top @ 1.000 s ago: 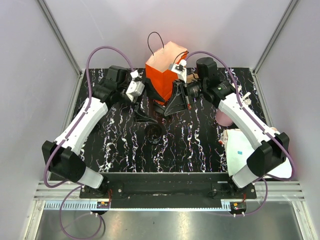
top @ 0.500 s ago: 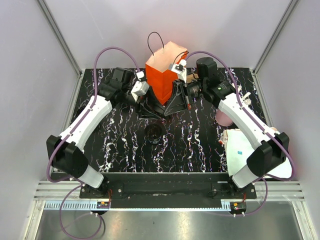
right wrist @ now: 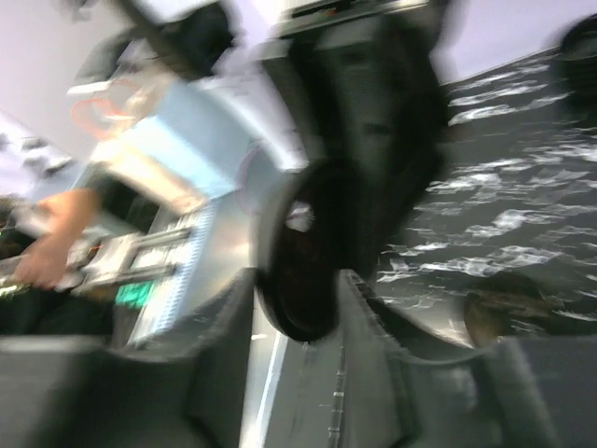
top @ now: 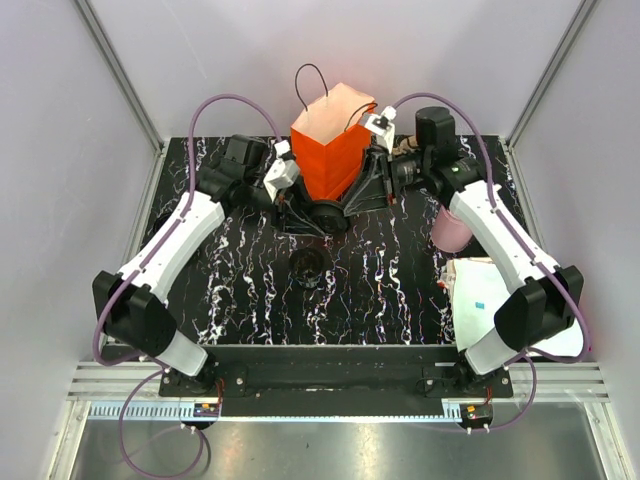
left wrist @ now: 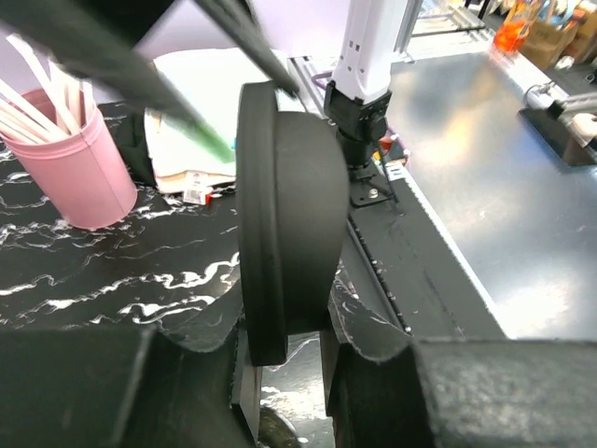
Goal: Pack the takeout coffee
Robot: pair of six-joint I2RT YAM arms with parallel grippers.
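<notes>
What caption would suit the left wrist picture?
Black coffee cup lid, tipped sideways, gripped by the left hand; pink cup of sticks behind.

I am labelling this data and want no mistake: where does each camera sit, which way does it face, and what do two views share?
Top view: above and behind the bases, looking down on the table; left arm, right arm and orange bag show.
Left wrist: on the left arm, facing the right arm's base; left fingers flank a black cup lid, pink cup beyond.
Right wrist: on the right arm, blurred, facing across the table; right fingers show.
Shared: both wrist views seem to show that black cup lid.
</notes>
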